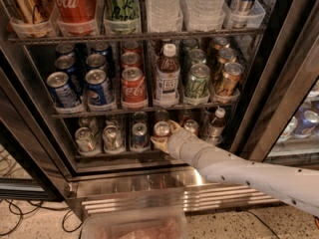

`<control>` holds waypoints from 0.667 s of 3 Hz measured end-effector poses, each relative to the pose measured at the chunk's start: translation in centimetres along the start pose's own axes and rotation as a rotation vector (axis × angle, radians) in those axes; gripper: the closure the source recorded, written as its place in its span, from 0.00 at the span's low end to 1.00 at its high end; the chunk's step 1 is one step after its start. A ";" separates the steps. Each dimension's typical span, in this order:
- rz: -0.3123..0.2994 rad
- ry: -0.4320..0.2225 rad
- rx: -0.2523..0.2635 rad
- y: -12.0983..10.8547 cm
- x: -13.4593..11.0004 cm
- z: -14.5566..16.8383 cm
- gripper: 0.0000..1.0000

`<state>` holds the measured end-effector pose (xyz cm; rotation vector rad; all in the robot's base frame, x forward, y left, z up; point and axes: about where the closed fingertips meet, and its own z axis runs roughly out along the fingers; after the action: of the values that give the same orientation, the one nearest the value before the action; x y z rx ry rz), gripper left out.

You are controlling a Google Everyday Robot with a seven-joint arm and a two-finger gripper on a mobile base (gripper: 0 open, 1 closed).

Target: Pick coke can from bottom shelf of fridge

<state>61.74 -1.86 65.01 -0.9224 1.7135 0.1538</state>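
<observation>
The fridge (279, 83) stands open with wire racks of drinks. On the bottom shelf (119, 154) stands a row of cans. The coke can (162, 128), with a silver top and a reddish body, is in the middle lane. My gripper (165, 135) reaches in from the lower right on a pale grey arm (234, 171). Its tan fingers (174, 126) sit tight on both sides of the coke can, which is lifted just off the shelf. The can's lower body is hidden by the gripper.
Silver-topped cans (112, 136) stand left of the coke can, and a small bottle (215, 125) stands to its right. The rack above holds Pepsi cans (99, 87), a Coke can (133, 86), a bottle (167, 76) and green and copper cans. A clear bin (134, 226) sits below.
</observation>
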 end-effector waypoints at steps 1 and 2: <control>0.053 0.018 -0.029 0.9 0.0 -2.6 1.00; 0.099 0.034 -0.071 2.3 -0.1 -5.0 1.00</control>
<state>56.44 -2.90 66.15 -0.8966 1.7962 0.2673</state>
